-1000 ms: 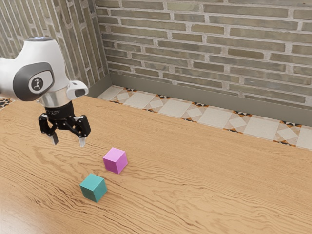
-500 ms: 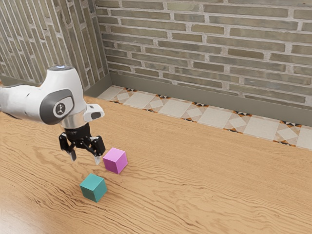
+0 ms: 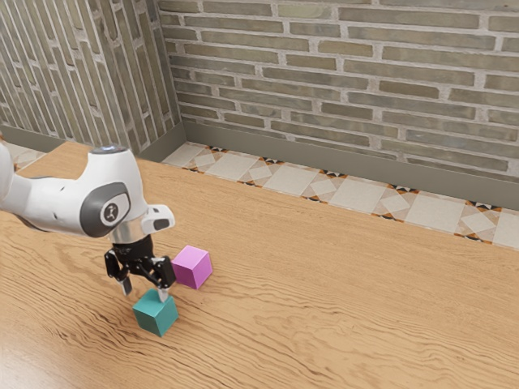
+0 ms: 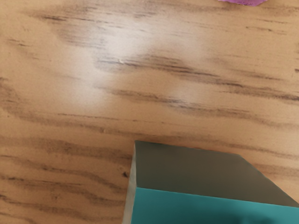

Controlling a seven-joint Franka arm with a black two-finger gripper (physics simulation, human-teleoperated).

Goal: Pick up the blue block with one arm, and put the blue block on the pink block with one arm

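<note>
The blue block [image 3: 156, 314], teal in colour, rests on the wooden table near the front. My gripper [image 3: 145, 291] hangs just above its back top edge, open, with a finger on either side and nothing held. The pink block [image 3: 193, 267] sits on the table just behind and toward the exterior view's right of the blue one, about a block's width away. In the wrist view the blue block [image 4: 205, 191] lies close under my hand, and a sliver of the pink block [image 4: 240, 2] shows beyond it.
The wooden table [image 3: 340, 292] stretches widely toward the exterior view's right. Brick walls [image 3: 340, 73] and a tiled floor strip [image 3: 365, 194] lie behind the table's far edge.
My arm has swung toward the exterior view's right and come down, carrying the open gripper from well above the table to just over the blue block. Neither block has moved.
</note>
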